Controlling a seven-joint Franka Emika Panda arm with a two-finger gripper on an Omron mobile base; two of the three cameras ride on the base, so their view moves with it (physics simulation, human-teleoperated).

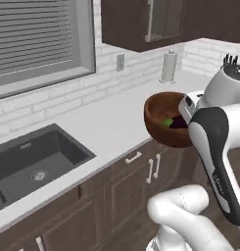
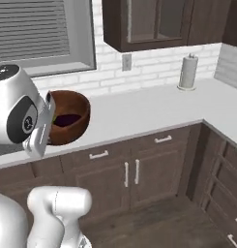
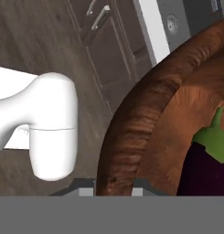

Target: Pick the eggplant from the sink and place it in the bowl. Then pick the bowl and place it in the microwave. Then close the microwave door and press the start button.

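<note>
Paper towel roll (image 2: 188, 71): stood upright on the white counter (image 2: 154, 109) by the brick wall.
Outlet (image 2: 126, 61): sat on the wall under the dark upper cabinet (image 2: 158, 22).
Window blind (image 1: 31, 34): was lowered.

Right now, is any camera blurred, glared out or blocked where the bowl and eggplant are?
Left base view: evenly lit, no glare; the arm covers the bowl's right side, the eggplant shows dark inside. Right base view: soft but readable; the arm hides the bowl's left edge. Hand view: very close, the rim looms large at the end effector, cropping the eggplant; fingertips are discernible at the bottom edge.
</note>
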